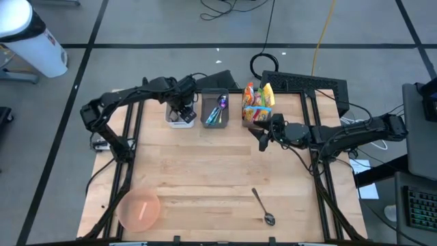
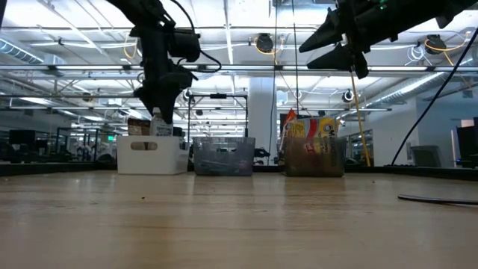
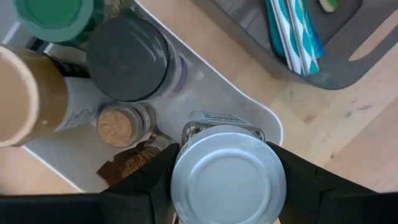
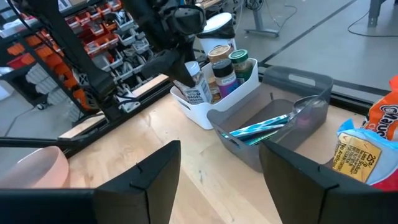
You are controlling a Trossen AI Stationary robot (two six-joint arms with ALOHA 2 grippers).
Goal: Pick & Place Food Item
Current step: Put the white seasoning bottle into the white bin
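A white bin point(image 1: 179, 116) at the table's far left holds several jars: one with a green lid point(image 3: 53, 15), one with a dark lid point(image 3: 127, 59), one with a tan lid point(image 3: 28, 93). My left gripper point(image 3: 227, 186) points down over the bin's near corner, shut on a jar with a silver lid point(image 3: 228, 177). My right gripper point(image 4: 221, 180) hangs open in the air, level, in front of the snack bin point(image 1: 256, 108), with nothing between its fingers. My left gripper pinches the silver-lidded jar between its two fingers, by its opposite sides just under the lid point(image 3: 180, 180). The fingers come from above, pointing down. The jar stands upright with its labelled body point(image 4: 198, 93) down in the white bin's near corner; whether its base rests there, I cannot tell.
A grey bin point(image 1: 215, 109) with utensils stands between the white bin and the snack bin. A pink bowl point(image 1: 140, 208) sits at the near left corner and a spoon point(image 1: 263, 208) lies near the front edge, right of centre. Bare wood lies between.
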